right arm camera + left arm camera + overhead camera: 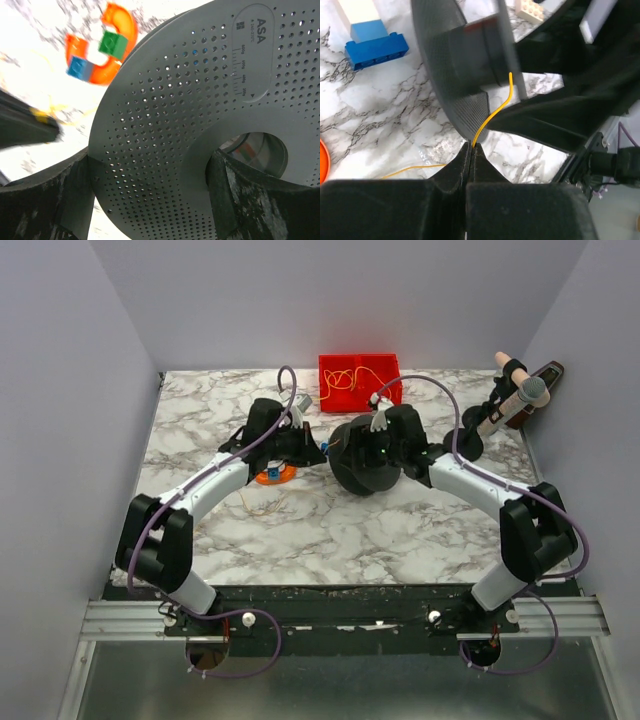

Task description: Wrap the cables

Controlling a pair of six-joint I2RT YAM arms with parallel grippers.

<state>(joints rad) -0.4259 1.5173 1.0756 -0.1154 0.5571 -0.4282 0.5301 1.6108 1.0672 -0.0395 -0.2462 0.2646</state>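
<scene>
Up against the filament spool (465, 60), my left gripper (471, 146) is pinched tight on the yellow cable (492, 117), and my right gripper (150, 160) is spread wide, holding that spool. Next I'd guess it's winding the cable on, keeping tension.

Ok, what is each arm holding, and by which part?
Left fingers pinch the yellow cable near its free end. Right fingers hold the grey spool, one at its rim, one at its centre hole.

A red bin (328, 364) is sitting at the table's (300, 530) far edge. A green block (112, 44) and a blue block (77, 67) are lying inside an orange ring (126, 26).
</scene>
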